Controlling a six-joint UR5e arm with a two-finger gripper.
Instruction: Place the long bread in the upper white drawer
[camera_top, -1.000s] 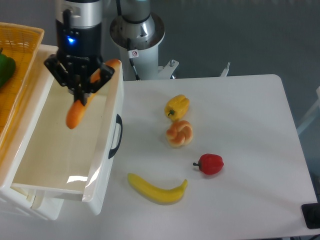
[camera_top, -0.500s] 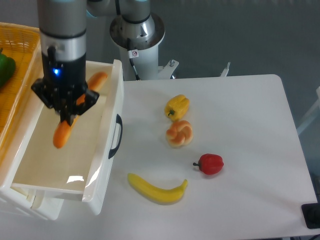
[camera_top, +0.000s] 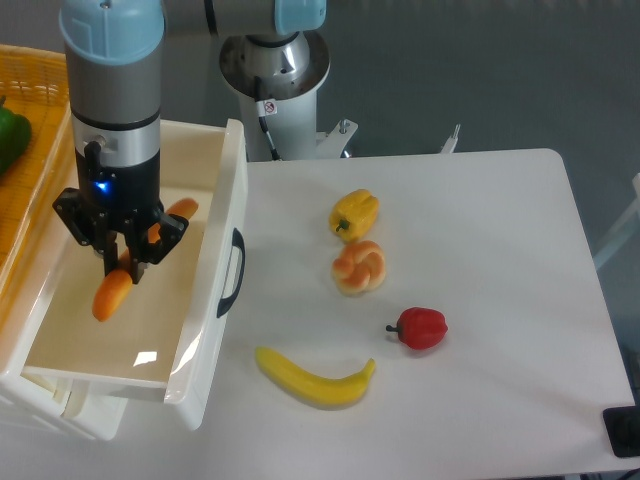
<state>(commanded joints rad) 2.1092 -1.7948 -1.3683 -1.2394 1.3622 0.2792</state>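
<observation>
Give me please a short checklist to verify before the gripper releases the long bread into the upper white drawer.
1. Gripper shut on the long bread: ok.
2. Bread inside the walls of the upper white drawer: ok.
3. Drawer open: ok.
4. Drawer floor under the bread free of other things: ok.
5. Gap from bread to drawer floor small enough to drop: cannot tell.
6. Bread level, not tilted: not ok; it slants.

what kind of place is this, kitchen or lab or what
Most likely a robotics lab bench, not a kitchen: a robot arm's pincer holds the long bread over the upper white drawer, and toy-like food such as a banana lies on a plain white table.
</observation>
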